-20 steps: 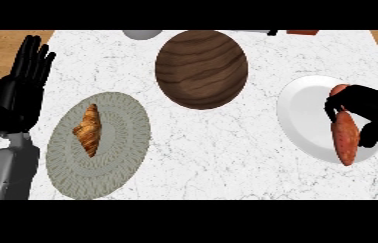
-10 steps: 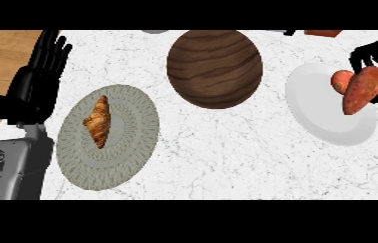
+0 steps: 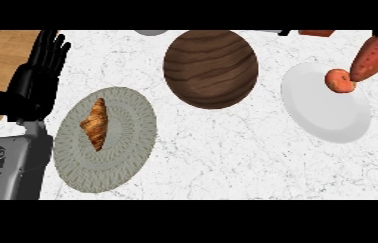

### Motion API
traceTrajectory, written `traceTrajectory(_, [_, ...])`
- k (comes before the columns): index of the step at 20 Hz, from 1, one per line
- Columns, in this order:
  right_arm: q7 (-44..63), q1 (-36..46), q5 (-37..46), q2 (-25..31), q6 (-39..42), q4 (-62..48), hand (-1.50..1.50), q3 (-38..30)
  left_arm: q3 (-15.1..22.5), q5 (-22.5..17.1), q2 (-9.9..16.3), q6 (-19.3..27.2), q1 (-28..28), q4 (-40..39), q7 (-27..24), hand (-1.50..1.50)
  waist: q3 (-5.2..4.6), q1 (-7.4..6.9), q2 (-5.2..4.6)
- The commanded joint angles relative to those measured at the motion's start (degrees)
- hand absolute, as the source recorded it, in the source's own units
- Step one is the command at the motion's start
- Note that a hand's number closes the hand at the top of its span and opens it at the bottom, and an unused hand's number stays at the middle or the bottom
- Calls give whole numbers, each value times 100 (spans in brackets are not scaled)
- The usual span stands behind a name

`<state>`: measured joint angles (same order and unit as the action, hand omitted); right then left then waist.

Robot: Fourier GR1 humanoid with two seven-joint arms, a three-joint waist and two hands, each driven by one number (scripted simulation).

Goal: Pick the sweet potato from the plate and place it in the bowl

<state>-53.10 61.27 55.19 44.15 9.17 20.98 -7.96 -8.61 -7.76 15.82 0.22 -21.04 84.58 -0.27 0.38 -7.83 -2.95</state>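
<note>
The reddish sweet potato [image 3: 365, 59] stands on end at the view's right edge, over the far right rim of the white plate [image 3: 325, 112]. Only a dark sliver of my right hand [image 3: 374, 33] shows above its top, and the potato hangs from it. A small round orange piece [image 3: 339, 80] lies on the white plate beside the potato. The brown wooden bowl [image 3: 210, 67] sits at the middle back, left of the plate, with nothing in it. My left hand [image 3: 40, 69] rests open, fingers up, at the left edge.
A grey woven plate [image 3: 125, 162] with a croissant [image 3: 96, 123] lies at the front left, next to my left forearm [image 3: 18, 162]. Small objects peek in along the back edge: a grey one [image 3: 151, 32] and a red one [image 3: 317, 33]. Wood shows at the far left [image 3: 15, 47].
My right hand has risen and moved off toward the upper right with the sweet potato, leaving almost all of the hand out of view. The round orange piece now shows on the plate. The left hand is unchanged.
</note>
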Motion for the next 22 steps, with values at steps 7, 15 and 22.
traceTrajectory(7, [-816,1119,-722,-232,1472,-688,150,-395,-11,54,-21,51,124,-34,-14,0,-22,152,106])
traceTrajectory(15, [-326,1918,-748,-812,2117,-997,150,-150,-122,12,47,33,216,-33,0,0,-35,320,186])
traceTrajectory(22, [269,2361,-585,-1754,2102,-1076,150,186,-340,-87,210,-46,418,-26,1,0,-42,422,223])
